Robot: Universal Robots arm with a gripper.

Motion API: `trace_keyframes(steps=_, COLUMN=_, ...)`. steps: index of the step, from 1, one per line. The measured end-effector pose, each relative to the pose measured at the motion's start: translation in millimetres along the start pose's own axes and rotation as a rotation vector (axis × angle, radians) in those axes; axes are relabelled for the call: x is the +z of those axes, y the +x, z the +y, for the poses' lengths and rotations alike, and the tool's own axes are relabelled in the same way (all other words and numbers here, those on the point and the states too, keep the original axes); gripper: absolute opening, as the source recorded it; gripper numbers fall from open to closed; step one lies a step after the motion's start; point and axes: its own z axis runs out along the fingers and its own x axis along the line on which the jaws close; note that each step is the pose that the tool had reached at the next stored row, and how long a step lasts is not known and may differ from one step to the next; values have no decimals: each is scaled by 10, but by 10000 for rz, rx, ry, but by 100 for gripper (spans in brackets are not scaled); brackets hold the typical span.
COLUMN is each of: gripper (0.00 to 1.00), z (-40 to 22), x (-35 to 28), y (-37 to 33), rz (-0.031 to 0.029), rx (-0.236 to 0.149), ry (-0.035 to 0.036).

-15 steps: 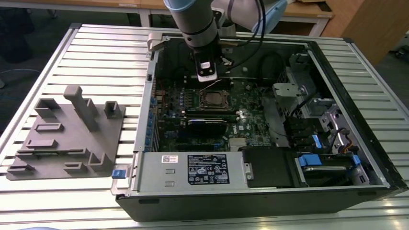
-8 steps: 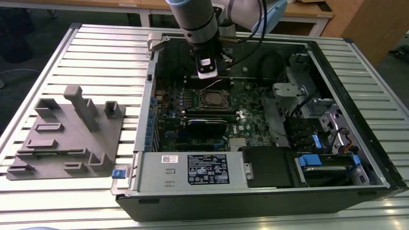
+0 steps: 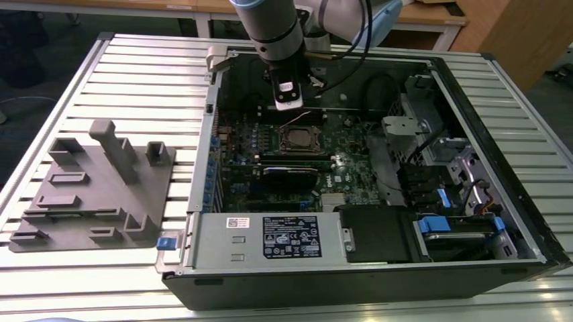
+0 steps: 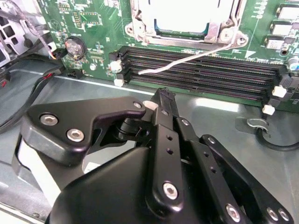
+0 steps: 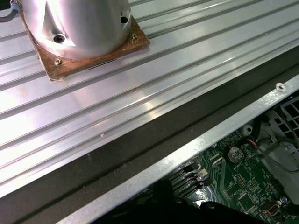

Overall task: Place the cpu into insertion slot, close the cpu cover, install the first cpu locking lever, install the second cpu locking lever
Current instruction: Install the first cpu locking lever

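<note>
Open computer case lies on the slatted desk. Insertion slot sits mid-board inside the case, cpu seated, cpu cover framing it. Tool hangs just beyond the slot, fingers closed, gripping nothing.

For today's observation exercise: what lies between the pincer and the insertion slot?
In the second wrist view, long black memory slots with a loose silvery lever across them lie between the pincer and the insertion slot.

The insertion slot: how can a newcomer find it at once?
Look inside the open computer case at the green board. Just below the gripper sits the insertion slot, a small dark square. Its silvery rim distinguishes it from the long black slots beside it.
</note>
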Motion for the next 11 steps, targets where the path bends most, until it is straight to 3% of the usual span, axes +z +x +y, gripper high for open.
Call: trace_keyframes(steps=11, gripper=11, z=-1, x=-1, y=2, rz=0, rx=-1, ry=0)
